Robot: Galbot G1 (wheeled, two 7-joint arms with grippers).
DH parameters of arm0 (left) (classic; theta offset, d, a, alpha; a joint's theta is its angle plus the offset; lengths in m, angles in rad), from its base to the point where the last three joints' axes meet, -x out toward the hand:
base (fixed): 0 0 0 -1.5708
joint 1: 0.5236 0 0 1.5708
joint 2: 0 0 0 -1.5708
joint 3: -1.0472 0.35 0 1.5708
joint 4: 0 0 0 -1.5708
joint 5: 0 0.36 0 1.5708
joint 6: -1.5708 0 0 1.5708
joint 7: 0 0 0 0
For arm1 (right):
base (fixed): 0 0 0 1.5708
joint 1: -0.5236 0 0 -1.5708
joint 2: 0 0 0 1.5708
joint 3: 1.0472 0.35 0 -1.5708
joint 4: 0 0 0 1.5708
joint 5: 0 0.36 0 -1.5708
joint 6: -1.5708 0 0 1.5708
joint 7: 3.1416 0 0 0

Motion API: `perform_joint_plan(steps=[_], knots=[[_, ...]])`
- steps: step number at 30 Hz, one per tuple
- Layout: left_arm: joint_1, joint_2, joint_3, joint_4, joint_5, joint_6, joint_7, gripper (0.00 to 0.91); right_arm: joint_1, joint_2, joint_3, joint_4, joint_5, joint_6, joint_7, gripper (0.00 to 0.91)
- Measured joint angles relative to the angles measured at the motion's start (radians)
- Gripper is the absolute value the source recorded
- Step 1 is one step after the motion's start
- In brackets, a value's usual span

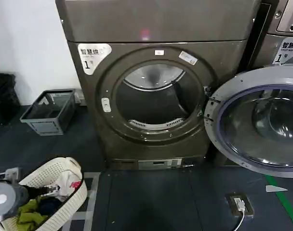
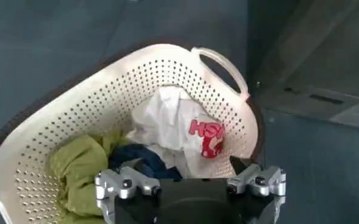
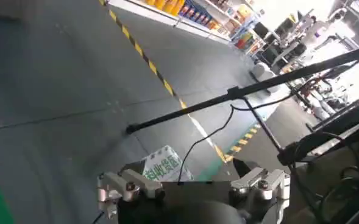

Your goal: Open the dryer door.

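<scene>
Dark floor (image 1: 151, 202), grey dryer (image 1: 156, 86) | dryer door (image 1: 255, 120) swung wide right, inner face showing | left pincer (image 2: 190, 182) apart over laundry basket (image 2: 75, 115) | right pincer (image 3: 191, 182) apart, near floor.

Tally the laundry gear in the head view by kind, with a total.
Machines: 2, the dryer with its dryer door swung open, and a neighbouring machine.
Baskets: 2, a grey crate and a white laundry basket.
Total: 4.
</scene>
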Motion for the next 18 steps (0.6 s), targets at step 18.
perform_joint_plan(steps=[18], knots=[[0.029, -0.001, -0.012, -0.007, 0.001, 0.000, 0.000, 0.907, -0.001, 0.000, -0.002, -0.007, 0.002, -0.023, 0.006, 0.907]])
